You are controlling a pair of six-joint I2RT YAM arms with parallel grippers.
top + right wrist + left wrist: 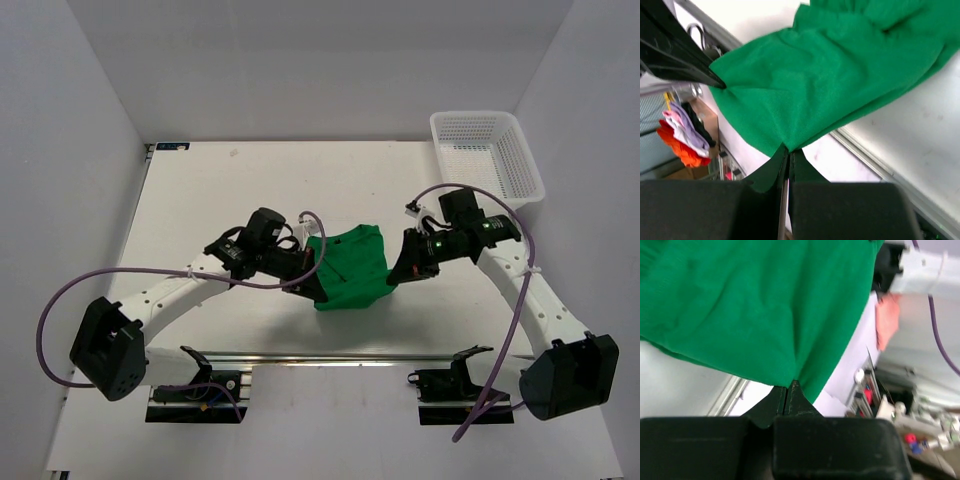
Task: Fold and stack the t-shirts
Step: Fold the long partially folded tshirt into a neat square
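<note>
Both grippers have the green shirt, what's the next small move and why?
Probably swing both pinched corners forward, over the rest of the t-shirt, to make a fold. The left gripper and right gripper are each shut on a near-side corner, with the cloth lifted between them.

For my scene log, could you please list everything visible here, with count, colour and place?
t-shirt: one, bright green, table centre, pinched at two corners
mesh basket: one, white, table's far right corner
table: one, white, under everything
rail: one, silver, near table edge
cables: two, purple, one per arm
clothes pile: one, orange and lilac, off the table
arms: two, white and black, near edge
left fingers: one pair, black, shut on t-shirt
right fingers: one pair, black, shut on t-shirt
</note>
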